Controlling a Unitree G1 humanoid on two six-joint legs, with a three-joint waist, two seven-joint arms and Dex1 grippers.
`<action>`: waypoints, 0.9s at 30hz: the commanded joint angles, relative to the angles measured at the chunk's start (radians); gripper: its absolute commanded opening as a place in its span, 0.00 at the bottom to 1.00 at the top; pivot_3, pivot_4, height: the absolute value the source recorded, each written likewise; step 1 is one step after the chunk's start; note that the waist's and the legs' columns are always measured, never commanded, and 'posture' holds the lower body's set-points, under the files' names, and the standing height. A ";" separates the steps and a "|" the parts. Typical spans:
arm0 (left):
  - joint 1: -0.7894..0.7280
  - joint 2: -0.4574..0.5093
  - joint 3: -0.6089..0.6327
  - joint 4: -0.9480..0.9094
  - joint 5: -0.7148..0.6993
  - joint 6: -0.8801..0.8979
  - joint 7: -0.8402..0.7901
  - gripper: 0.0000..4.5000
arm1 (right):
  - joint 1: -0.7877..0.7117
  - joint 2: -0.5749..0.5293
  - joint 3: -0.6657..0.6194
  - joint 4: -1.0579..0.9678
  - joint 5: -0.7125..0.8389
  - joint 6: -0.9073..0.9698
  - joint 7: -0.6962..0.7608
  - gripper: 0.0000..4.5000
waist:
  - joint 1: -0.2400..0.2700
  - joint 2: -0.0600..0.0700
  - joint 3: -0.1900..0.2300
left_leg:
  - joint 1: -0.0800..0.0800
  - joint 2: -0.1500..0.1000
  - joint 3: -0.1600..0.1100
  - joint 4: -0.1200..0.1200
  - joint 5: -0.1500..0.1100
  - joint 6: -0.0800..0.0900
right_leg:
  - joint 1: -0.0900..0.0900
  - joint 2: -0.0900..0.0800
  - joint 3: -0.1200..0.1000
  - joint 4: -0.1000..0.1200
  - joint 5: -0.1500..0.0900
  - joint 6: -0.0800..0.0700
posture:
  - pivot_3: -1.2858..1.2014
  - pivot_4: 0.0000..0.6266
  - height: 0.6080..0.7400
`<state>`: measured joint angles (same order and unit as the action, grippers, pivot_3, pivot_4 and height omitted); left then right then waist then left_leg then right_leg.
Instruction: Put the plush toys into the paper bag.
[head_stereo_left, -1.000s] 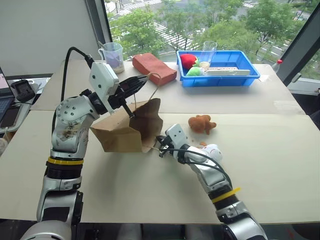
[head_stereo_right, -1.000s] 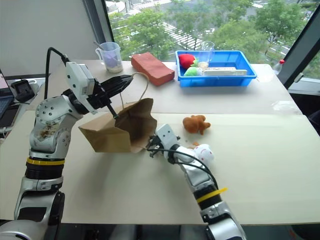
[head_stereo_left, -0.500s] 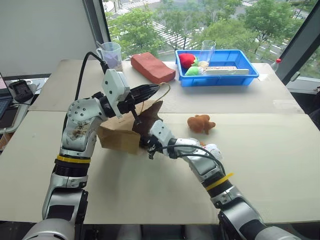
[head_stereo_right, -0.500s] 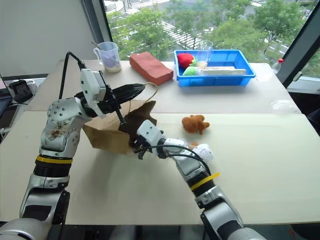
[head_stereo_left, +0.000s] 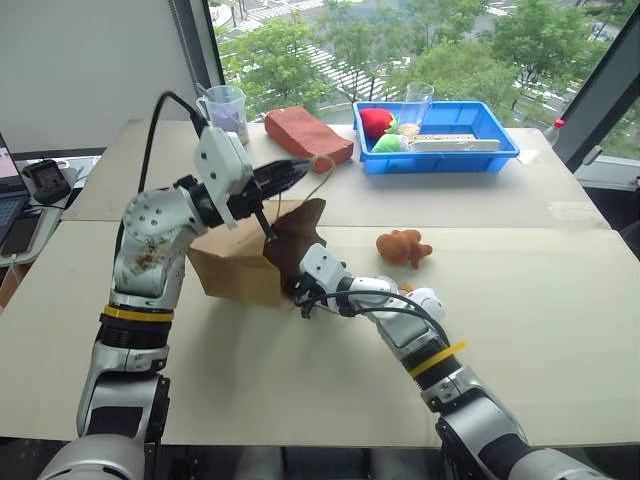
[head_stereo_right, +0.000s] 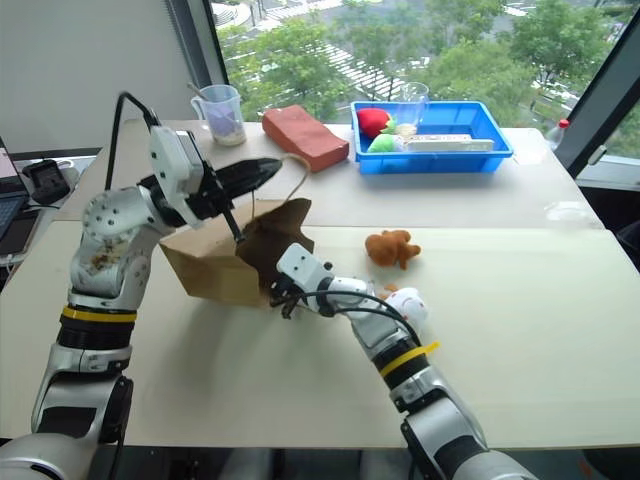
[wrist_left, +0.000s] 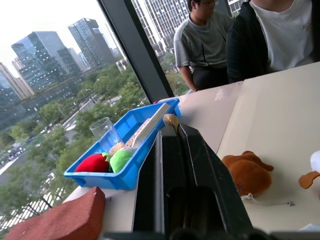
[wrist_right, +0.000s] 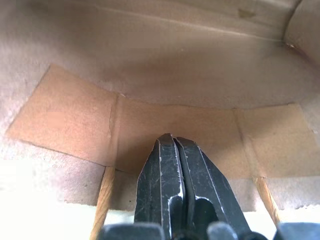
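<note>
The brown paper bag (head_stereo_left: 238, 272) lies on its side on the table with its mouth toward the toys. My left gripper (head_stereo_left: 303, 168) is raised above it, shut on the bag's tan loop handle (wrist_left: 170, 119). My right gripper (head_stereo_left: 299, 301) is shut at the bag's mouth and points inside, where the brown lining (wrist_right: 165, 85) is in front of its tips, with nothing between them. The orange-brown plush toy (head_stereo_left: 403, 247) lies on the table to the right of the bag. The white plush toy (head_stereo_left: 427, 301) rests against my right forearm.
At the back stand a blue tray (head_stereo_left: 500, 155) with red and green toys (head_stereo_left: 378, 122), a reddish-brown block (head_stereo_left: 308, 135), a measuring cup (head_stereo_left: 226, 110) and a clear glass (head_stereo_left: 418, 98). Two people (wrist_left: 215, 40) are beyond the table's right edge.
My right gripper has moved left from beside the bag into its mouth. My left gripper has moved the handle a little to the right.
</note>
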<state>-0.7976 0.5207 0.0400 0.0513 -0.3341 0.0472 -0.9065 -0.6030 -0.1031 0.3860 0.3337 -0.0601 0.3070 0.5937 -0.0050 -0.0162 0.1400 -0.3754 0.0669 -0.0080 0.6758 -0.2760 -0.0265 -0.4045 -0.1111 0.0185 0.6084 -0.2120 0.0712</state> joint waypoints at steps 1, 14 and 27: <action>-0.057 0.014 0.053 -0.020 -0.012 0.000 0.046 0.00 | 0.058 -0.021 0.002 0.044 -0.032 0.099 -0.028 0.00 | 0.001 0.000 0.000 | 0.001 0.000 0.000 0.000 0.000 0.000 | 0.001 0.000 0.000 0.000 0.000 0.000 | 0.52 0.24 1.00; -0.078 0.018 0.074 -0.062 0.048 -0.017 0.191 0.00 | 0.032 -0.008 -0.018 0.051 -0.019 0.095 -0.056 0.00 | 0.001 0.000 0.000 | 0.002 0.000 0.000 0.000 0.000 0.000 | 0.001 0.000 0.000 0.001 0.000 0.000 | 0.52 0.24 1.00; 0.100 -0.011 -0.019 -0.099 0.026 -0.032 0.060 0.00 | 0.022 0.018 -0.149 -0.261 0.179 0.119 0.030 0.00 | -0.011 0.000 0.000 | -0.012 0.000 -0.001 -0.001 0.001 -0.003 | -0.014 0.000 0.000 0.003 0.000 0.000 | 0.52 0.24 1.00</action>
<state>-0.6891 0.5092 0.0168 -0.0292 -0.2981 0.0387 -0.8370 -0.5771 -0.0917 0.2711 0.1523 0.0703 0.4061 0.6140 -0.0162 -0.0157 0.1404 -0.3882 0.0671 -0.0086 0.6745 -0.2736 -0.0304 -0.4207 -0.1107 0.0187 0.6114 -0.2121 0.0710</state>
